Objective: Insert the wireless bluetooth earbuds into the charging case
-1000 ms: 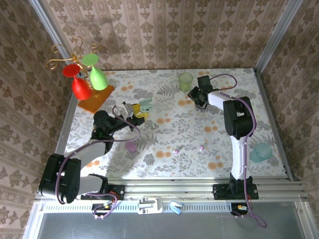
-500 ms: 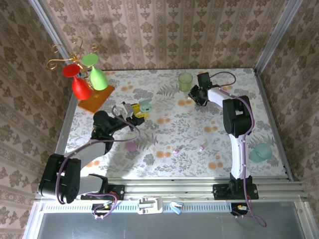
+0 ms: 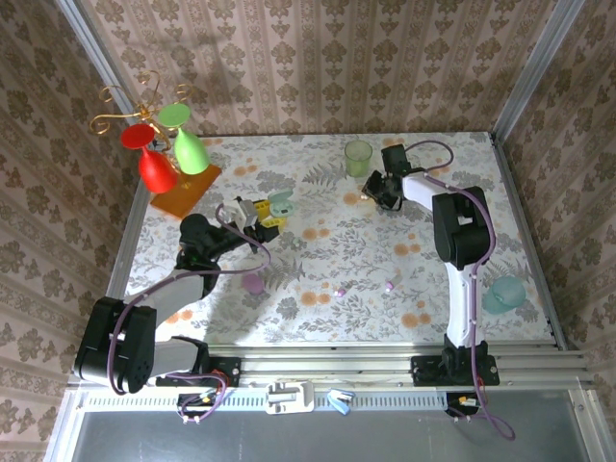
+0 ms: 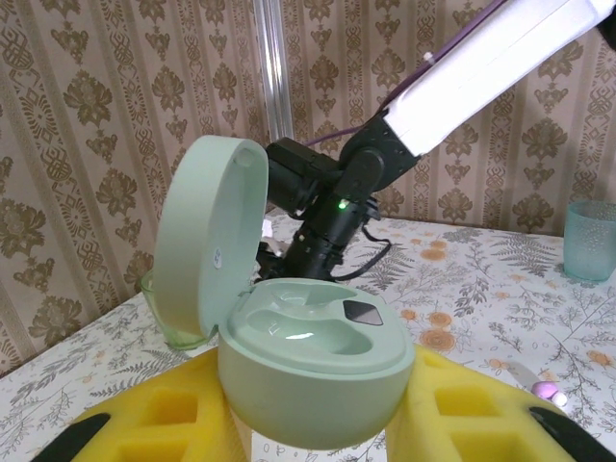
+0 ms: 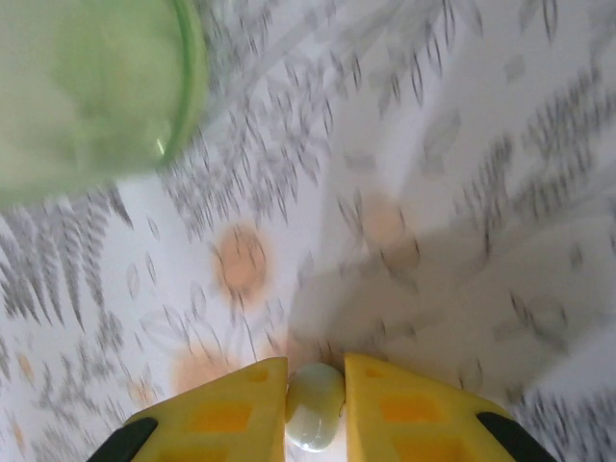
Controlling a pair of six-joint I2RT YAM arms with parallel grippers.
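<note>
Right gripper [image 5: 316,383] pinches a pale green earbud [image 5: 314,421] near the green cup [image 5: 87,87]; left gripper [image 4: 313,423] clamps the open mint charging case [image 4: 313,371], well apart; two pinkish-purple earbuds [image 3: 339,291] lie on open tabletop [image 3: 327,252], farther off

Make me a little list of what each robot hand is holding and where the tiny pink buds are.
left gripper: shut on the mint-green case, lid open and standing up
right gripper: shut on a pale green bud, close to the green cup
pink earbuds: two, lying apart on the table, not held
purple case: on the table beside the left arm
</note>
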